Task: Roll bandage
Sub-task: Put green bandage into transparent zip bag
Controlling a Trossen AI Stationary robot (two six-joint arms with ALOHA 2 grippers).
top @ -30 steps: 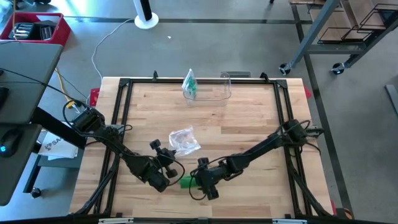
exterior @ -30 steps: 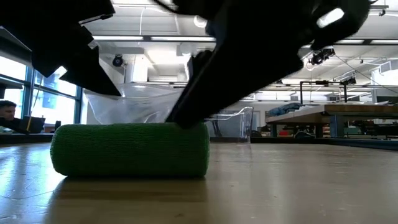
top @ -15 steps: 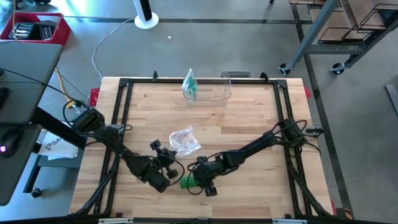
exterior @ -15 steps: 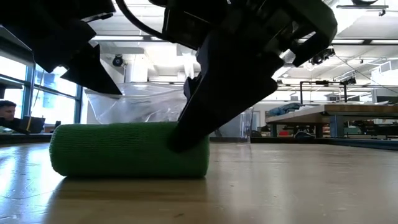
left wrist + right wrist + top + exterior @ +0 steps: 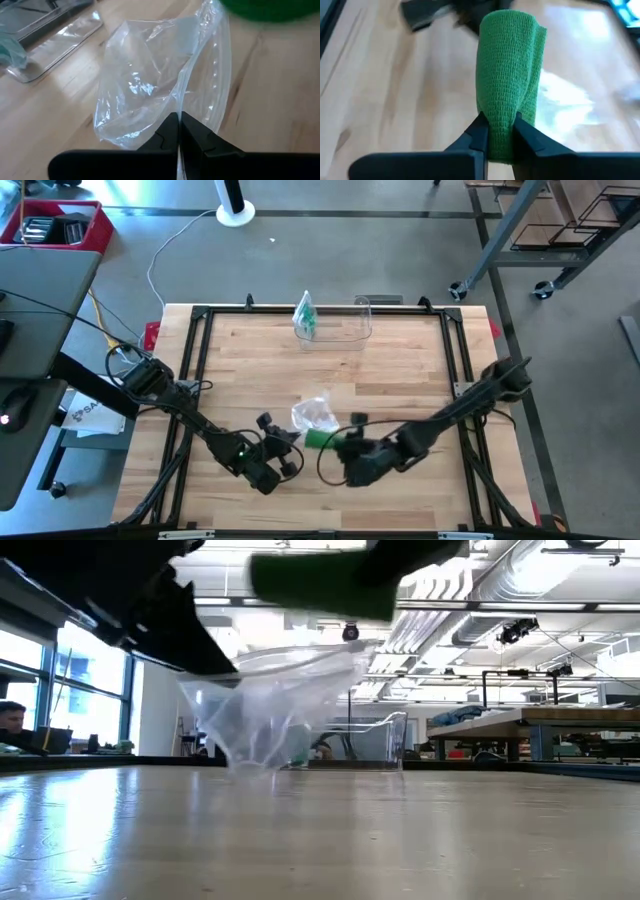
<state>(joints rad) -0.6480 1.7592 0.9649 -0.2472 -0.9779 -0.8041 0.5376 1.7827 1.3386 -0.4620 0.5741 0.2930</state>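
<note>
- Currently the right gripper is pinching the green bandage roll above the table.
- Left gripper is clamping the clear plastic bag; keep its mouth open under the roll.

Bright daylight; low view backlit, arms silhouetted; bandage blurred.

1. No readable text, label, brand or number appears anywhere in these views.
2. Dark marks on white paper beside the counter stay illegible.
</note>
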